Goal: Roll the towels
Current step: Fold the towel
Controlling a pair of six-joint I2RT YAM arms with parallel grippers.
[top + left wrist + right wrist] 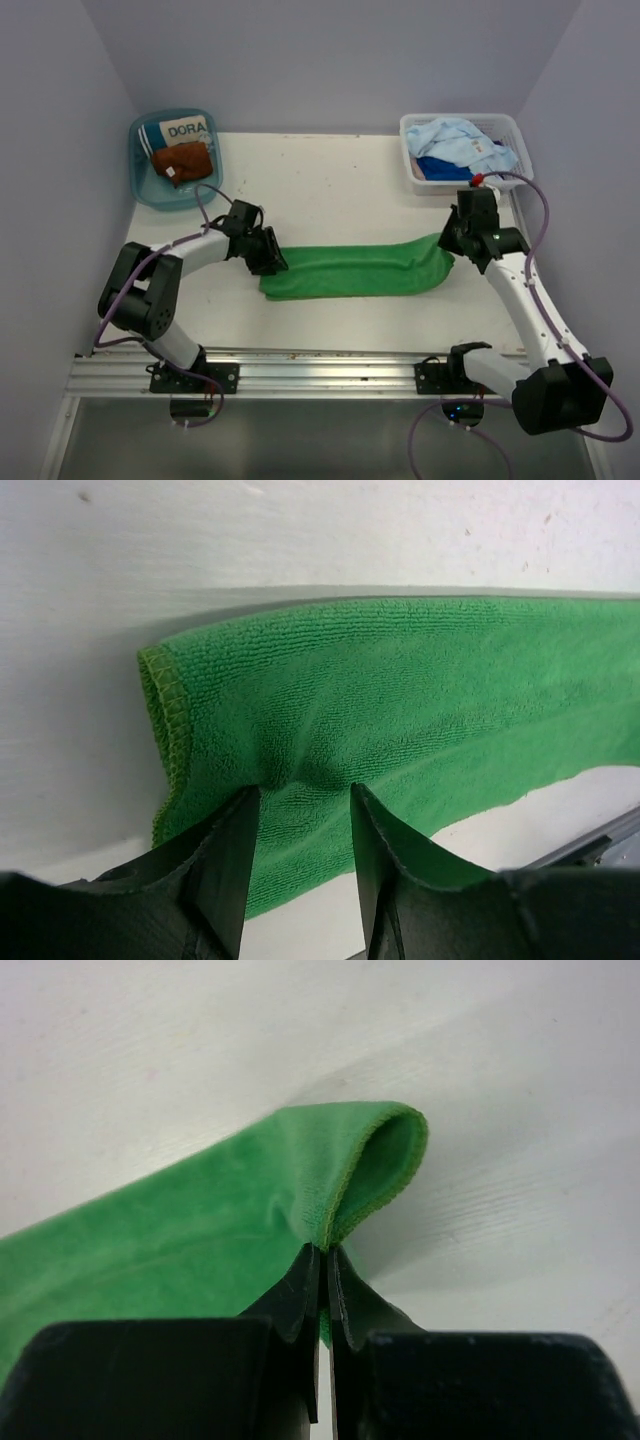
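Left wrist view: the left pincer is standing spread, both fingers pressing down into the green towel just inside its stitched short hem, with cloth puckering up in the gap.
Right wrist view: the right pincer is pressing together on the towel's opposite end, pinching a small fold that is arching up off the table.
Towel position: it is lying as a long folded strip across the middle of the table, between the two arms, its right end slightly raised.
Handling: it is looking light, limp and plush, dimpling wherever it is touched. It is likely to bunch rather than slide, and it is not holding any shape by itself.
Where to hold: the hemmed left end is offering the firmest edge for starting a roll. Gripping through all layers there seems best, while the right end is being held up in a loose fold.
Far left: a blue tub is holding a rust-brown towel and the DORA item.
Far right: a white basket is holding a light blue towel over a dark blue towel.
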